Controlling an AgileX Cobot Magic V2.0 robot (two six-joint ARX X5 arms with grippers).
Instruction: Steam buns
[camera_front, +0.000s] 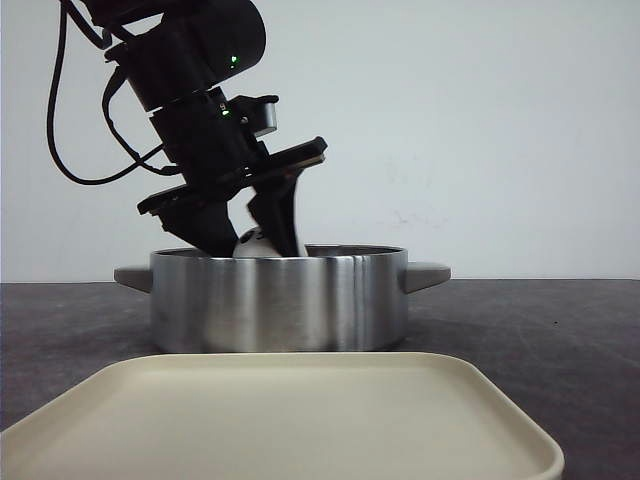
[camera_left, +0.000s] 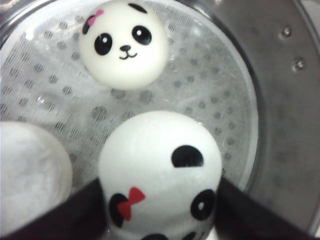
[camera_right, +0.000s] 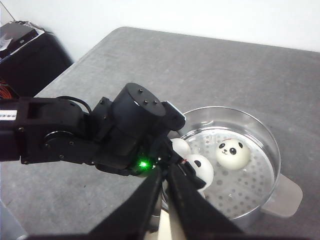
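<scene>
My left gripper (camera_front: 255, 232) reaches into the steel pot (camera_front: 280, 300) and is open around a white panda bun with a red bow (camera_left: 160, 165), its fingers (camera_left: 75, 215) on both sides of it. The bun is low over the perforated steamer tray (camera_left: 210, 100); I cannot tell if it touches. A bun with a pink bow (camera_left: 125, 42) lies on the tray beyond, and a plain white bun (camera_left: 27, 175) sits beside the one between the fingers. In the right wrist view I see the bun between the fingers, the faced bun (camera_right: 233, 153) and the third bun (camera_right: 181, 146). A fourth bun is partly visible. My right gripper (camera_right: 165, 169) is shut and empty, high above the pot's near side.
A cream square plate (camera_front: 280, 420) lies in front of the pot. The pot has grey side handles (camera_front: 425, 275). The table (camera_right: 225, 65) is dark grey. A black box (camera_right: 25, 55) stands off the table's far corner in the right wrist view.
</scene>
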